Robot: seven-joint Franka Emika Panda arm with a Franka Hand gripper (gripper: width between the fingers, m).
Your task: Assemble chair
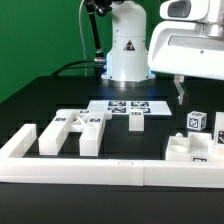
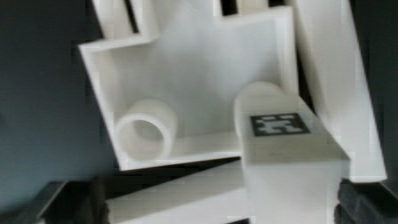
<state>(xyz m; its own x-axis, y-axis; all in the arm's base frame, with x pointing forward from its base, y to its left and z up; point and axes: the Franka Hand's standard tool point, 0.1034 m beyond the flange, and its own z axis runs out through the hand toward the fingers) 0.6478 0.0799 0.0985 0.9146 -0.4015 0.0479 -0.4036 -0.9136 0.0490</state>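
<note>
The gripper hangs above the chair parts at the exterior view's right. Its fingers stand spread wide, one on each side of a tagged bar, not pinching it. The other parts lie at the left, behind the border rail.

I found the chair lying as separate white plastic parts on the dark table. Reading the exterior view as a dial, a plain block stood far out at eight o'clock. A slotted panel with tags on top stood nearer in on the same line. A small piece lay just off centre toward four. A tagged cube sat at three, with a low cluster at four. In the wrist view I saw a walled panel with a round socket, and a tagged bar lay across it.
</note>
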